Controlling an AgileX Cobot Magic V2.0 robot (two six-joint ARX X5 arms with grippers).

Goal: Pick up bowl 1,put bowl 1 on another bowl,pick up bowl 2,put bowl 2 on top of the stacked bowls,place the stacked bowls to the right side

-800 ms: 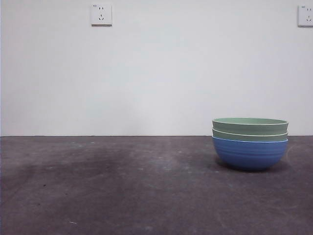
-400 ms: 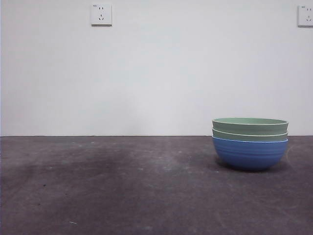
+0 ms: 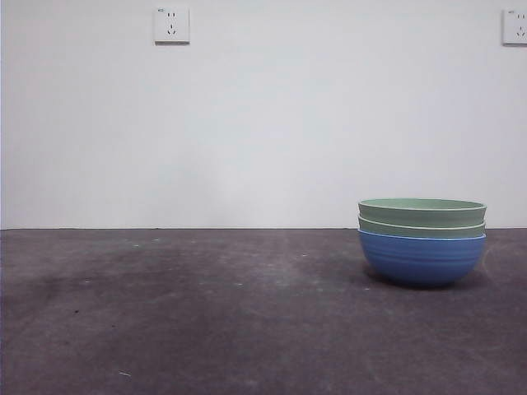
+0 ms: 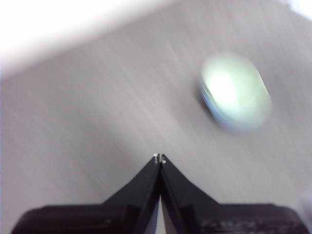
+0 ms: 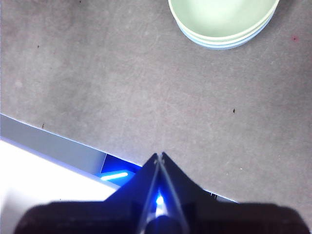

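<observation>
While nothing crowds them, the stacked bowls [image 3: 422, 243] apparently sit alone.

No readable text, label, brand, number or sign appears in any view. The two white wall sockets [image 3: 171, 25] [image 3: 515, 26], high on the wall above the stacked bowls [image 3: 422, 243], carry tiny dark marks at their upper corners, too small to make out.
</observation>
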